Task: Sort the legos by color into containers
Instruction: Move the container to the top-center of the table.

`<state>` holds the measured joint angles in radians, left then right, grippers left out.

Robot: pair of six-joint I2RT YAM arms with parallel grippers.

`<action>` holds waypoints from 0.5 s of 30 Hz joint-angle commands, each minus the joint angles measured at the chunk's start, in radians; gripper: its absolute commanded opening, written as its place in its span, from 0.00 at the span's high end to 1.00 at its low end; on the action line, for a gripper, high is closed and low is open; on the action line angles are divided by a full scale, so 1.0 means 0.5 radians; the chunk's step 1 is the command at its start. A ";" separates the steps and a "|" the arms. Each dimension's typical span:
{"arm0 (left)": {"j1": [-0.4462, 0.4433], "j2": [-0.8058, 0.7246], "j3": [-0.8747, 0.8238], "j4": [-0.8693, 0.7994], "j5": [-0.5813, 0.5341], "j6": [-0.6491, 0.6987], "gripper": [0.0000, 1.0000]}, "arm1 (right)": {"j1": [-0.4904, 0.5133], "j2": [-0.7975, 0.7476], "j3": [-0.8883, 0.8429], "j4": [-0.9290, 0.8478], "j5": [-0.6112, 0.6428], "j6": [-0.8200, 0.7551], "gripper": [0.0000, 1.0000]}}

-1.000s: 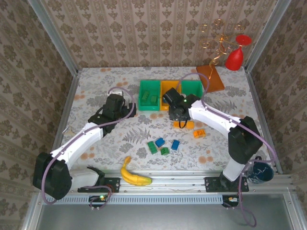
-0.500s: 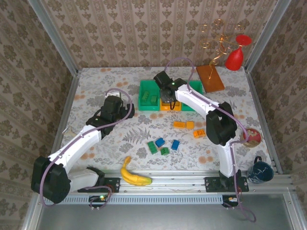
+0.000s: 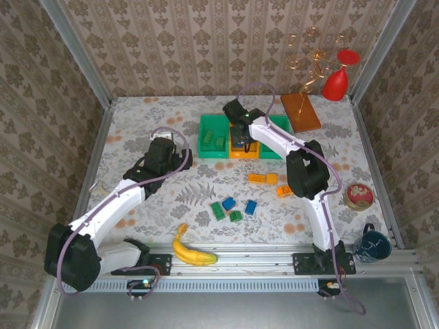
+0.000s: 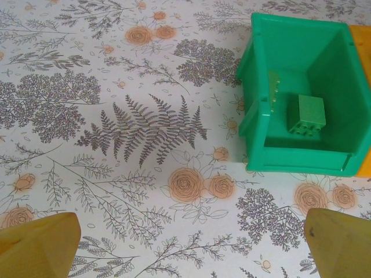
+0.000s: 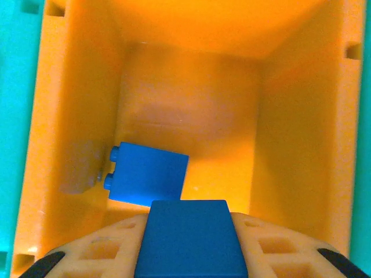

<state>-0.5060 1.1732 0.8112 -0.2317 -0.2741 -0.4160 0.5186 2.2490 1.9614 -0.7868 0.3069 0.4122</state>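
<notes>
The right gripper (image 3: 240,140) is hovering over the orange bin (image 5: 290,116) at the far edge of the table (image 3: 137,123), clamping a blue brick (image 5: 188,243); releasing it low and centred looks safest, while the left gripper (image 4: 185,243) is gaping empty.

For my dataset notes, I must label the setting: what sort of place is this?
Probably a staged robot test cell, not a real home: a left arm and right arm bolted to an aluminium rail, with wallpapered panels framed by metal posts.

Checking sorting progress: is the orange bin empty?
Not empty: one blue lego lies on the orange bin floor; the right gripper grips a second blue lego above it.
</notes>
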 commanded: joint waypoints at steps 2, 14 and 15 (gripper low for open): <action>0.020 0.005 -0.021 0.007 -0.011 -0.039 0.00 | -0.003 0.059 0.071 -0.026 -0.076 -0.069 0.79; 0.021 0.020 -0.018 0.023 -0.013 -0.039 0.00 | 0.012 0.075 0.009 -0.036 -0.185 -0.094 0.79; 0.021 0.022 -0.018 0.026 -0.012 -0.043 0.00 | 0.012 0.068 -0.005 -0.034 -0.187 -0.101 0.79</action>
<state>-0.5022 1.1786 0.8112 -0.2310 -0.2741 -0.4168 0.5190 2.2715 1.9644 -0.7872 0.2447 0.3870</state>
